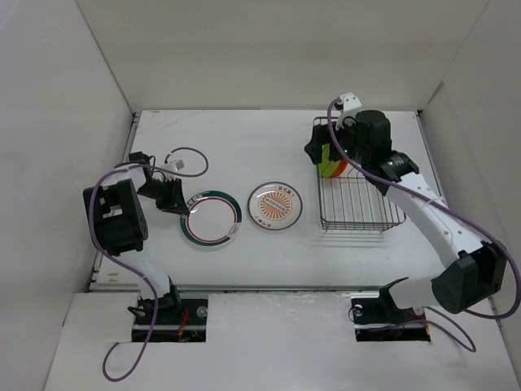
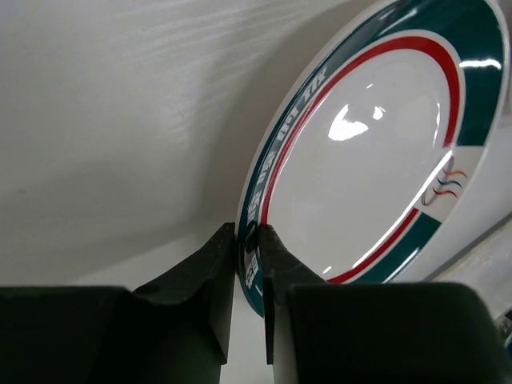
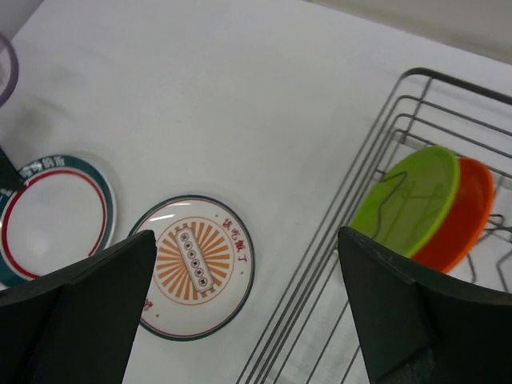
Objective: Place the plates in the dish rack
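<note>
Pinching at the rim only: the left hand (image 2: 248,244) has both fingers pressed together on the edge of the ringed plate (image 2: 376,160), the white one with the green and red band. The plate sits on the table (image 1: 244,138) left of the middle, about halfway between the near and far edges. The top view shows it flat or close to it; I cannot tell whether any part is off the surface yet.

The right hand (image 3: 248,320) hangs spread wide, holding nothing, over the left rim of the rack (image 3: 416,88). The rack stands by the right edge, toward the far right corner. The green plate (image 3: 408,200) and orange plate (image 3: 464,216) stand on edge in it, touching or nearly so. The patterned plate (image 3: 192,264) lies flat between the ringed plate and the rack, just beside the former.

Risks, as judged:
- The grip is shallow and the glaze is glossy. On lift the plate's weight hangs far out from the fingers, so it may pivot, slip out and drop
- The carry path to the rack passes over the patterned plate, and a low or sagging plate could knock it
- The right hand occupies the rack's left side, so both arms there at once could collide
- Slotting a larger plate beside the two small ones could tip them if it enters crooked
</note>
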You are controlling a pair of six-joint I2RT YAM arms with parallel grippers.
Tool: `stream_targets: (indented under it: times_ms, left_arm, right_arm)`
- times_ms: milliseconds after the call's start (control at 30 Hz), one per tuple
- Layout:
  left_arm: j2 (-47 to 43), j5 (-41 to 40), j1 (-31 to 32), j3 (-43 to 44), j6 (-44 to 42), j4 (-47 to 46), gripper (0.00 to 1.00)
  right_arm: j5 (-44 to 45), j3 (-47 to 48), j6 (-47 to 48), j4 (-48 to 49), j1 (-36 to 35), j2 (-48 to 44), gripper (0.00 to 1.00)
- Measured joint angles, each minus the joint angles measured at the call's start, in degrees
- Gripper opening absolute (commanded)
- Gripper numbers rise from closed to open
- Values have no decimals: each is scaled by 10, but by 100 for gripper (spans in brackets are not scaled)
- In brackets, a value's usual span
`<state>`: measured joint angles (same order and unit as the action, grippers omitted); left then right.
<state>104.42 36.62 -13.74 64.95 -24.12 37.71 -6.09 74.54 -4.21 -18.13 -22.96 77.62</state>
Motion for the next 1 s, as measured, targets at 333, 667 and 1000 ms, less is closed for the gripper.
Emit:
stream_targets:
  times_ms: [333,667,1000]
  left_arm:
    - [-58,91,-21,131,-138,165,0]
    - [-148,160,0,196,-180,237,0]
    - [-148,202,42,205,-180,253,0]
  right_arm:
    - [-270,-53,31,146,-37,115,99]
    - [-360,61,53,188,-120,223,99]
    - [-378,98,54,203,-131,302,98]
